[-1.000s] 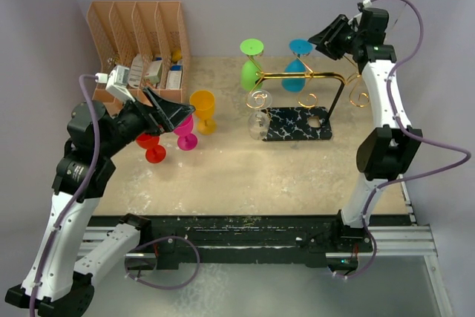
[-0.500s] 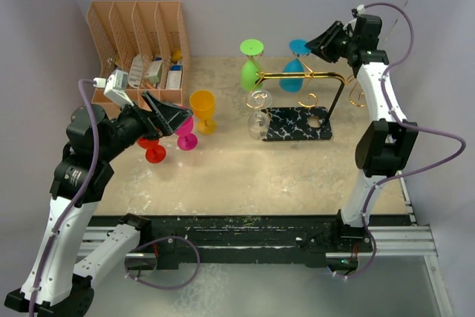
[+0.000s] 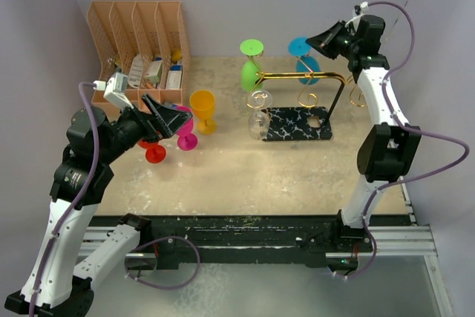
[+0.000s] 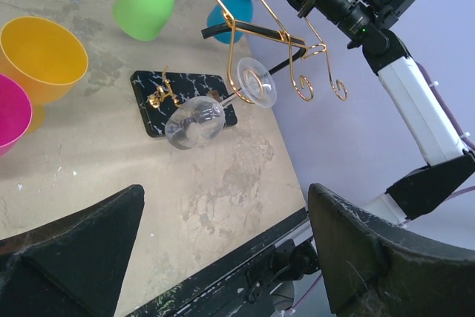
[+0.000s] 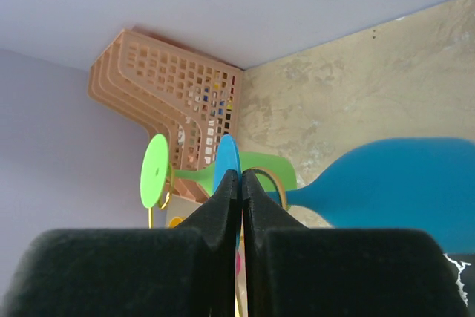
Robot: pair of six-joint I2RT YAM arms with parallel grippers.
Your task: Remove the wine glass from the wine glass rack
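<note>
- Two jaws spread wide: the left tool [image 3: 165, 118] hovers over a pink glass [image 3: 187, 141].
- On the table [image 3: 245, 168], the wine glass rack [image 3: 286, 125] carries a clear glass [image 3: 257, 122] (near hook) and a green glass [image 3: 250, 73].
- Farthest, the right tool [image 5: 239, 176] pinches the blue wine glass [image 3: 308, 72] by its foot, bowl beneath the gold rail.

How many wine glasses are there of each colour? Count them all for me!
green glass: 1
blue glass: 1
clear glass: 1
yellow-orange glass: 1
pink glass: 1
red glass: 1
Total: 6 glasses
</note>
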